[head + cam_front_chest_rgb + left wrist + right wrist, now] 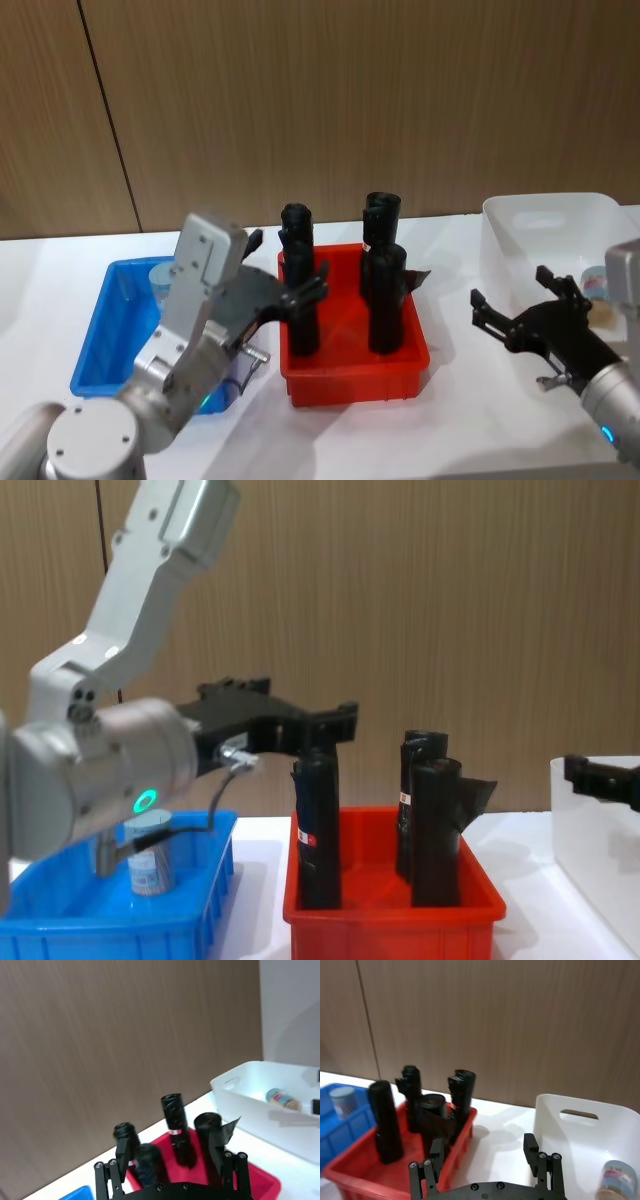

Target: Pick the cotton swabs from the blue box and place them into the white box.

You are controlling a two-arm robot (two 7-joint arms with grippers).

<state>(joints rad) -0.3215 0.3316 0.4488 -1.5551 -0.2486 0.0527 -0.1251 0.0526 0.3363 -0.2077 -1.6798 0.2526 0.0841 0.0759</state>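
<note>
Wood-panelled wall at the back, with a white bench (pixel 460 420) before it.

Head view. Three bins in a row:
- One blue box (pixel 95 335) on the robot's left, holding one jar of cotton swabs (pixel 160 276) at its far end.
- One red bin (pixel 355 378) in the middle, holding four black rolls (pixel 385 300), all upright, two at the front and two at the back.
- One white box (pixel 540 212) on the right, holding a second jar of cotton swabs (pixel 597 281), this one lying on its side.

Left tool (pixel 288 262): raised over the border between the blue box and the red bin, jaws wide, holding nothing. One fingertip lies close to the front-left roll; contact cannot be told.

Right tool (pixel 510 287): between the red bin and the white box, just before the white box's near wall, jaws wide, holding nothing.

Left wrist view. Both fingers of the left tool are spread. Beyond them are four rolls in the red bin. Farther off is the white box with one jar lying in it.

Right wrist view. Both fingers of the right tool are spread. Counted here: four rolls in the red bin, one jar upright in the blue box, and one jar in the near corner of the white box. The white box has one handle cut-out.

Chest view. The left tool is held high, above the rim of the blue box and level with the roll tops. One jar stands in the blue box. Three rolls can be told apart.
</note>
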